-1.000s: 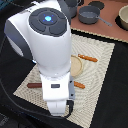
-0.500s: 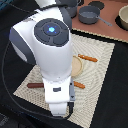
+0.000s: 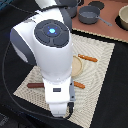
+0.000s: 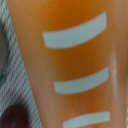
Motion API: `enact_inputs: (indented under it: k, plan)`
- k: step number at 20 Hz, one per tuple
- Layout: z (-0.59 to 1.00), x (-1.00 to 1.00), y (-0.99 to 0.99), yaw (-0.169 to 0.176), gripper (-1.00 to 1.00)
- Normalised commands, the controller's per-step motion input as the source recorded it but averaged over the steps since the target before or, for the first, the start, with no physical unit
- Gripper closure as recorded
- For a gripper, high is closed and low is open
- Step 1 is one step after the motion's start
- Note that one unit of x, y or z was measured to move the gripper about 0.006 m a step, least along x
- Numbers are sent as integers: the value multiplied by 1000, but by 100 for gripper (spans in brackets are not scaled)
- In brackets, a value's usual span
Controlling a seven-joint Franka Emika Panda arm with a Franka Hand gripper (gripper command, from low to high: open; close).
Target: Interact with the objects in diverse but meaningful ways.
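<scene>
The wrist view is filled by the yellow-orange bread loaf (image 4: 75,60), very close, with three white score stripes across it. A dark reddish-brown rounded shape (image 4: 12,117) shows at its edge; I cannot tell what it is. In the exterior view the white arm (image 3: 50,45) covers the middle of the mat and hides the loaf. The gripper's white body (image 3: 59,100) hangs low over the mat's front edge, its fingers hidden. A thin reddish-brown sausage (image 3: 35,85) lies on the mat at the exterior view's left of the arm.
A beige woven placemat (image 3: 102,65) lies on the dark table, with a pale round plate (image 3: 78,65) and two orange stick-shaped pieces (image 3: 88,58) (image 3: 80,85). On the brown surface behind stand a grey pot (image 3: 89,15) and a bowl (image 3: 123,17).
The arm has shifted downward in the exterior view. The things on the mat have not moved.
</scene>
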Motion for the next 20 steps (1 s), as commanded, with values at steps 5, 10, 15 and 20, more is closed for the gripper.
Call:
enact_inputs:
  k: [5,10,15,20]
  plan:
    - [22,271,-127,0,100]
    - [898,389,-220,-3,100]
    - [1000,267,-172,-16,100]
    - [926,-248,46,0,100]
